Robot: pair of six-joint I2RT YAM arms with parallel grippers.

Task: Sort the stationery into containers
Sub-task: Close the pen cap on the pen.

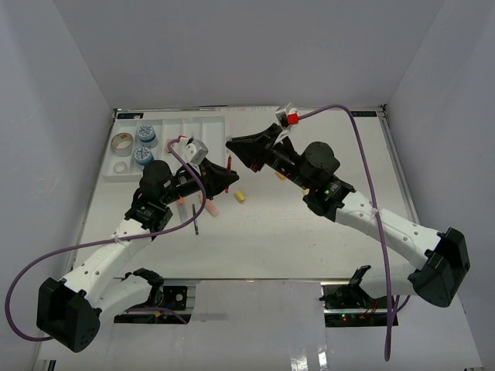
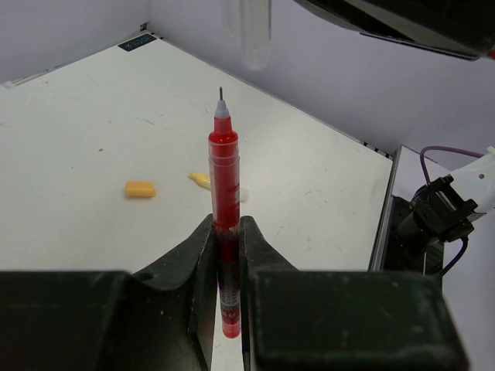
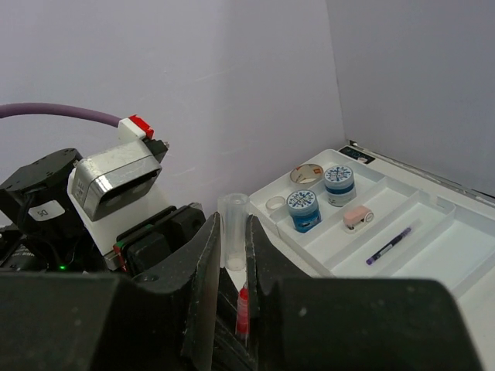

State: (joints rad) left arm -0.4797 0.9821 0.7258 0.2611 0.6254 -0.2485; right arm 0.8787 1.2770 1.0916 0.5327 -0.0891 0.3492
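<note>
Two hands busy here: left hand (image 2: 227, 232) is clamped on a red pen (image 2: 223, 170), held off the surface (image 2: 93, 139) tip-out, and right hand (image 3: 230, 239) is clamped on a clear cap (image 3: 233, 212) close to that tip. The tray (image 3: 464, 247) holds two tubs (image 3: 303, 207) and a purple pen (image 3: 389, 245).

Wide table (image 1: 271, 232); left arm (image 1: 166, 189), right arm (image 1: 309, 166) crowded beside tray (image 1: 205, 127)

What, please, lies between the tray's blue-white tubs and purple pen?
A small pink item lies there; the right wrist view shows it clearly.
</note>
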